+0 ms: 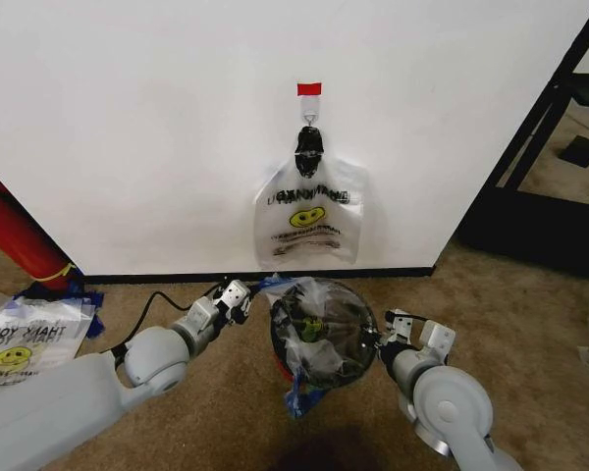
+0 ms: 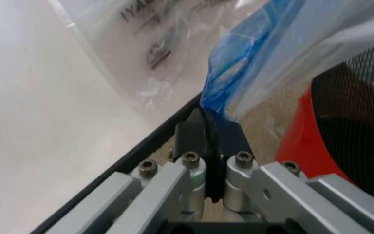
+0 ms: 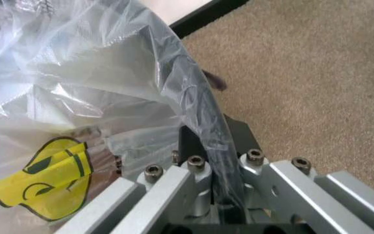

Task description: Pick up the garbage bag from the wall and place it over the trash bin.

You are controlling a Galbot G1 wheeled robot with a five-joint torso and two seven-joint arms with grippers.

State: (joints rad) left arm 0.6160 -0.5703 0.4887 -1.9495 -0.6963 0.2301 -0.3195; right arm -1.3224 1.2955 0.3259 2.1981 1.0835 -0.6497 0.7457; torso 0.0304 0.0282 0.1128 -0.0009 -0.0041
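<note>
Both arms reach low: the left tool pinches the garbage bag by its blue strip, while the right tool clamps plastic against the trash bin rim. Draping seems underway; next, the film likely needs stretching over the whole rim.

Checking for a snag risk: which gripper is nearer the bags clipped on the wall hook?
Left. The left gripper sits just below-left of the clipped bags; the right gripper is lower, on the trash bin's right side.

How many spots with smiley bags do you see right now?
3: the garbage bag draped in the trash bin, a bunch hanging on the wall, a flat stack on the floor. Bags per pile unclear.
</note>
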